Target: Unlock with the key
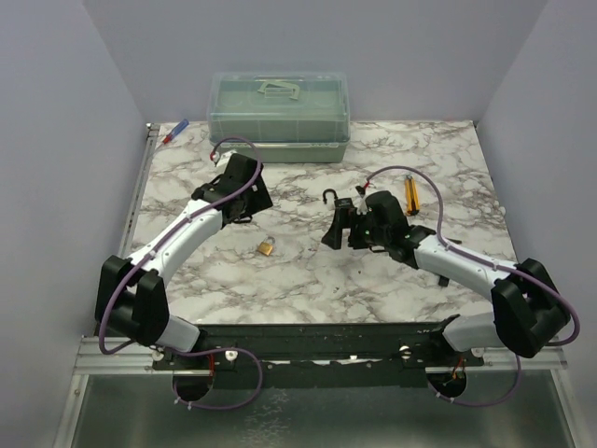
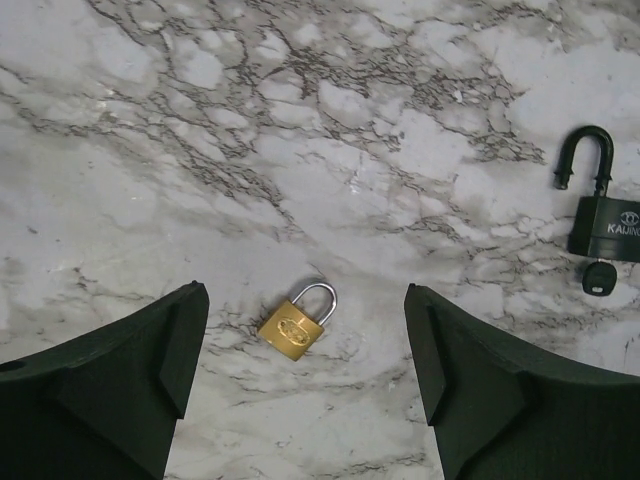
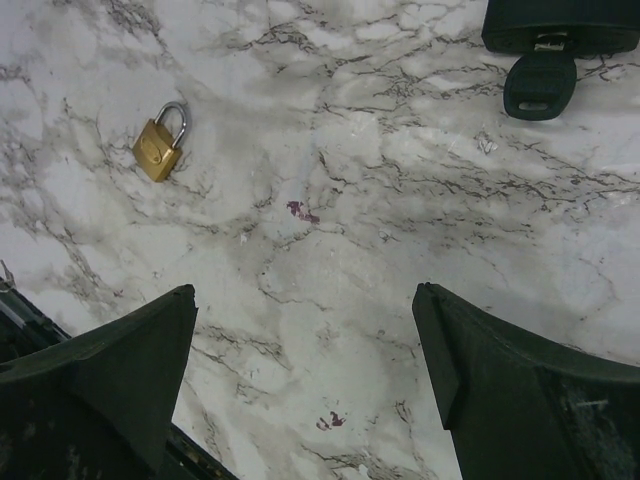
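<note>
Both claws are spread wide, nothing pinched. Left claw (image 2: pixel 305 310) hangs over the brass padlock (image 2: pixel 292 330), which lies flat between my fingers (image 2: pixel 120 390), untouched. Right claw (image 3: pixel 305 295) is over bare marble tabletop (image 3: pixel 330 250).

Key (image 3: pixel 540 85): plugged into the base of the black padlock (image 3: pixel 560 25), with its black head sticking out opposite the shackle. Right wrist view shows that joint close up but crops the lock body. Left wrist view shows most of the lock, cut off by the right edge: shackle (image 2: pixel 585 155) raised, one leg free of the body, key head below. Top view can't resolve the key. My right claw covers most of the lock there, and only the shackle hook shows.

Around: the brass padlock sits near centre between my claws, apart from the black one. A green plastic box (image 1: pixel 278 112) runs along the far edge. An orange tool (image 1: pixel 410 191) lies far-right of my right claw. There's a pen (image 1: pixel 175 132) at the far-left corner. A few red specks (image 3: pixel 300 210) mark the marble under the right claw.

Room: bare marble runs between the two padlocks and along the near strip up to the black rail (image 1: pixel 308 341) at my bases. Walls (image 1: pixel 56 140) close in on the left, right and far sides.
</note>
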